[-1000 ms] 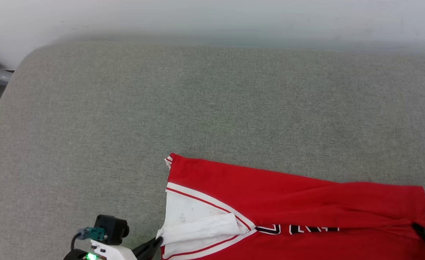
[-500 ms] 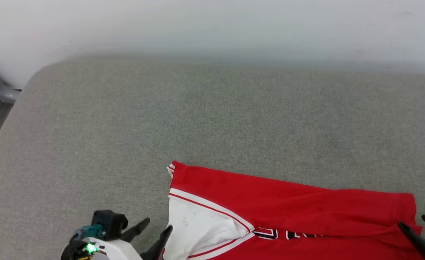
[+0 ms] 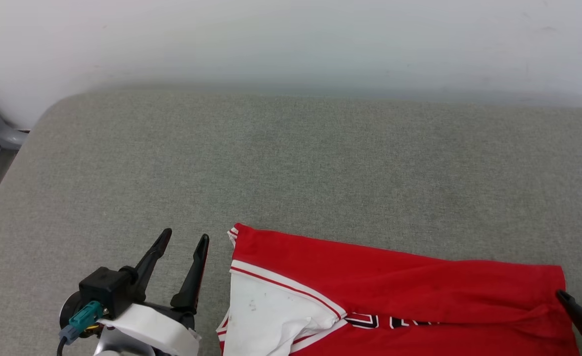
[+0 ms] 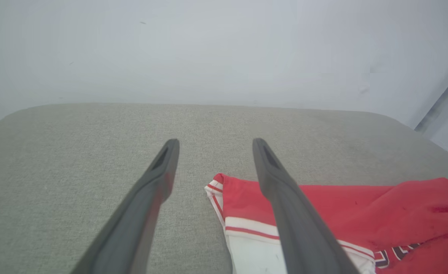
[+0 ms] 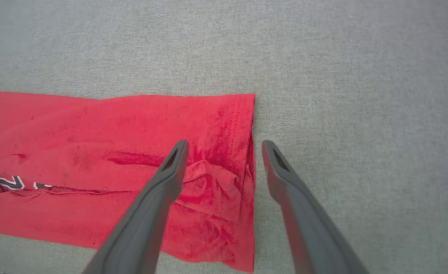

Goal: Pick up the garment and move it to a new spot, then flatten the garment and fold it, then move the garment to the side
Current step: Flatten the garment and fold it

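Plainly open, gripping nothing: left claw (image 3: 185,235) beside white sleeve (image 3: 266,316) of red jersey (image 3: 394,277), right claw (image 5: 224,144) straddling hem (image 5: 246,129); black white-outlined lettering (image 3: 370,322) creased, unreadable.

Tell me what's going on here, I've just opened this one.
A two-armed robot is working on a red jersey that lies on a grey cushion, folded lengthwise so its black lettering is partly hidden. Neither gripper holds it. The left gripper is beside the white-sleeve end, jaws open and empty. The right gripper is over the crumpled hem end, jaws open, straddling the hem edge. The folding looks only partly done.
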Available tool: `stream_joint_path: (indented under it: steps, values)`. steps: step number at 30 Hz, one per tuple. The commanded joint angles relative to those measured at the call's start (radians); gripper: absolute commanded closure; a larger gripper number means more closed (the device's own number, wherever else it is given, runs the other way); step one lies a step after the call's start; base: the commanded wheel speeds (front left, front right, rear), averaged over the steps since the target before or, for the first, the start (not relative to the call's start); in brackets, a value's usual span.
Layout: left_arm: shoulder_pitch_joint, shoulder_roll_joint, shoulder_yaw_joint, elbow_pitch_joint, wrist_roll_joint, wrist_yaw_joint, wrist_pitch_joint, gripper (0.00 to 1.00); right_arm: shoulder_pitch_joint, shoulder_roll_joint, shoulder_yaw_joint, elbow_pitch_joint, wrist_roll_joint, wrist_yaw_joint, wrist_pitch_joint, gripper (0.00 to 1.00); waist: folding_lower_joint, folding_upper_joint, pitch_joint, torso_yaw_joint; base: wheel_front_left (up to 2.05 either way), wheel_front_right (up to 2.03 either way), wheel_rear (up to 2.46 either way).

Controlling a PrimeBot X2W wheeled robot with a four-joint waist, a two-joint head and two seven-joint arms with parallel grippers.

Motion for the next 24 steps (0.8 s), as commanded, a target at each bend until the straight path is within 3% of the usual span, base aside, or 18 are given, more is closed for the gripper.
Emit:
stream_joint_path:
  steps: [1, 7, 12, 19, 24]
  values:
    - [-0.009, -0.015, 0.016, 0.007, 0.008, -0.003, -0.011, 0.00, -0.017, 0.034, -0.034, 0.008, -0.039, -0.001, 0.018, 0.00, 0.0000, -0.0001, 0.015, 0.006, 0.00, 0.00, 0.00]
    - [-0.002, -0.048, 0.055, 0.052, 0.060, -0.036, -0.022, 0.00, -0.035, 0.170, -0.164, 0.025, -0.170, -0.001, 0.126, 0.00, 0.0000, -0.0001, 0.053, 0.019, 0.00, 0.00, 0.00]
    - [-0.016, -0.083, 0.093, 0.058, 0.098, -0.079, -0.023, 0.00, -0.032, 0.205, -0.203, 0.038, -0.245, -0.001, 0.193, 0.00, 0.0000, -0.0001, 0.085, 0.033, 0.00, 0.00, 0.00]
    - [-0.028, -0.104, 0.115, 0.079, 0.123, -0.115, -0.023, 0.00, -0.037, 0.219, -0.183, 0.116, -0.263, -0.001, 0.200, 0.00, 0.0000, -0.0001, 0.110, 0.039, 0.00, 0.00, 0.00]
    - [-0.039, -0.116, 0.130, 0.091, 0.142, -0.133, -0.023, 0.00, -0.043, 0.245, -0.100, 0.191, -0.210, 0.001, 0.200, 0.00, 0.0000, -0.0001, 0.129, 0.045, 0.00, 0.00, 0.00]
